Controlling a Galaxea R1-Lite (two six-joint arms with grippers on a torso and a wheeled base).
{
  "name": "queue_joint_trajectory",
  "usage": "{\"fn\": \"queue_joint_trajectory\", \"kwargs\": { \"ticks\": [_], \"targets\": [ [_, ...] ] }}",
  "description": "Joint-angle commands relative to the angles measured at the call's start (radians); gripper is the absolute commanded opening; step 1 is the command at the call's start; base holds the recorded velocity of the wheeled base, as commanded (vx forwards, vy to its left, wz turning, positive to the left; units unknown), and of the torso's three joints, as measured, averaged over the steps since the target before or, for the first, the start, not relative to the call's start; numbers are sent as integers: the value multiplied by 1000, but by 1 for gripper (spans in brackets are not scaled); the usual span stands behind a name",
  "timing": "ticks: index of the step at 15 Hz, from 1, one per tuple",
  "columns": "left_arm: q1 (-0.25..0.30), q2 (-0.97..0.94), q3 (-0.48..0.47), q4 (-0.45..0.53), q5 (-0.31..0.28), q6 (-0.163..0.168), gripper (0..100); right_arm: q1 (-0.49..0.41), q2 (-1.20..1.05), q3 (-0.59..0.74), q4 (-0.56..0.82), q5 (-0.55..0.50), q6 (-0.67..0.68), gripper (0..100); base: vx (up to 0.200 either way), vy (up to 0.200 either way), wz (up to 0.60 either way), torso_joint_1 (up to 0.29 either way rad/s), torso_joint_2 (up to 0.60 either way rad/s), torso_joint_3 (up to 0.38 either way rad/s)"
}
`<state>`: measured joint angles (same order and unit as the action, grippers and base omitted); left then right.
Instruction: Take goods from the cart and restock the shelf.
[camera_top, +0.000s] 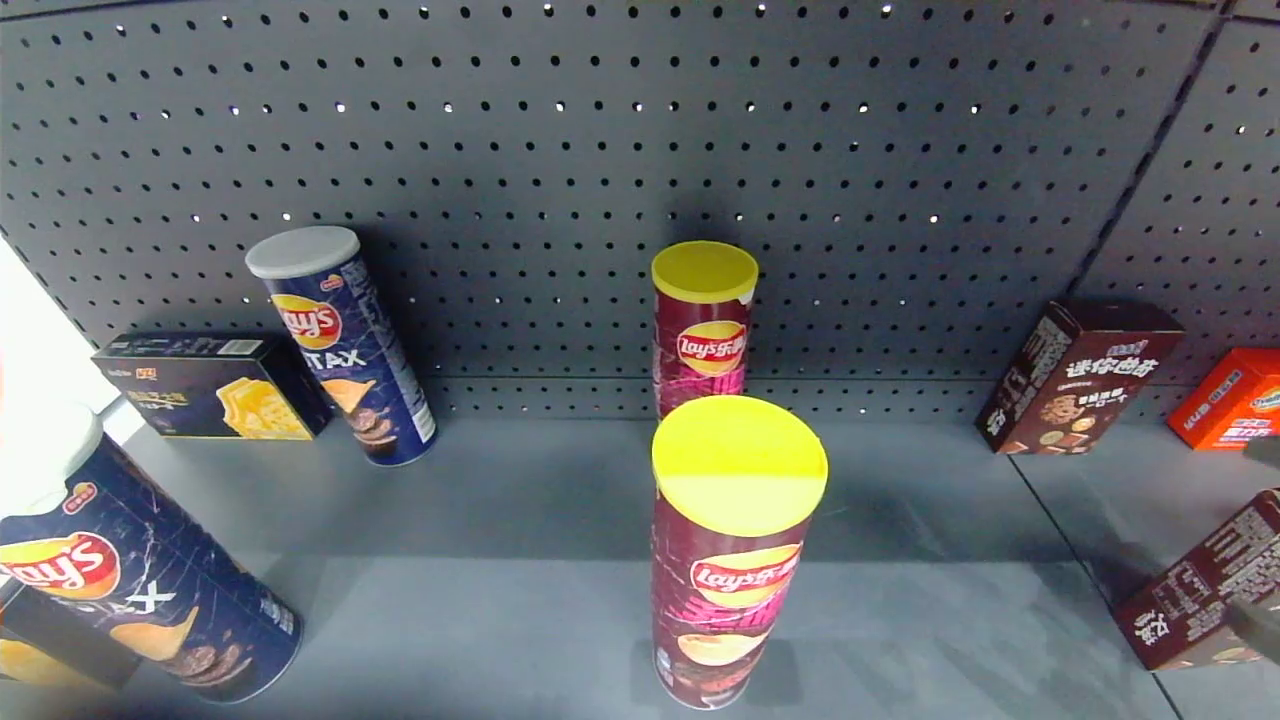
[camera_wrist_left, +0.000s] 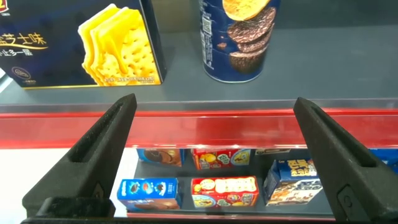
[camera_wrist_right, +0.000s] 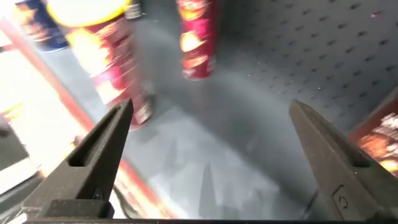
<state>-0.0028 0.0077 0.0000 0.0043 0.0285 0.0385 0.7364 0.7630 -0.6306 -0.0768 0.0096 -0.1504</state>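
Two maroon chip cans with yellow lids stand upright mid-shelf, the front can (camera_top: 735, 560) near the shelf edge and the rear can (camera_top: 703, 330) against the pegboard. My right gripper (camera_wrist_right: 211, 162) is open and holds nothing. It hovers over the bare shelf floor, with the front can (camera_wrist_right: 109, 56) and the rear can (camera_wrist_right: 198, 37) beyond it to one side. My left gripper (camera_wrist_left: 214, 162) is open with nothing between its fingers. It sits just in front of the red shelf lip (camera_wrist_left: 205, 124), facing a cracker box (camera_wrist_left: 93, 43) and a blue chip can (camera_wrist_left: 239, 37).
Blue chip cans stand at the back left (camera_top: 345, 350) and front left (camera_top: 120, 580), beside a dark cracker box (camera_top: 215, 385). Brown boxes (camera_top: 1075, 380) (camera_top: 1200, 585) and an orange box (camera_top: 1235, 400) sit at the right. Small packs (camera_wrist_left: 224, 190) fill a lower shelf.
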Motion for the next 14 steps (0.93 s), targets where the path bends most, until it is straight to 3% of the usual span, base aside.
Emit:
{"fn": "queue_joint_trajectory", "kwargs": {
  "ticks": [1, 7, 14],
  "targets": [
    [-2, 5, 0, 0, 1, 0, 100, 69, -234, 172, -14, 12, 0, 100, 0, 0, 0, 0, 0, 0],
    [0, 2, 0, 0, 1, 1, 100, 70, -467, 408, -15, 145, 29, 100, 0, 0, 0, 0, 0, 0],
    [0, 2, 0, 0, 1, 4, 100, 61, -763, 631, 20, 138, 83, 100, 0, 0, 0, 0, 0, 0]
  ]
}}
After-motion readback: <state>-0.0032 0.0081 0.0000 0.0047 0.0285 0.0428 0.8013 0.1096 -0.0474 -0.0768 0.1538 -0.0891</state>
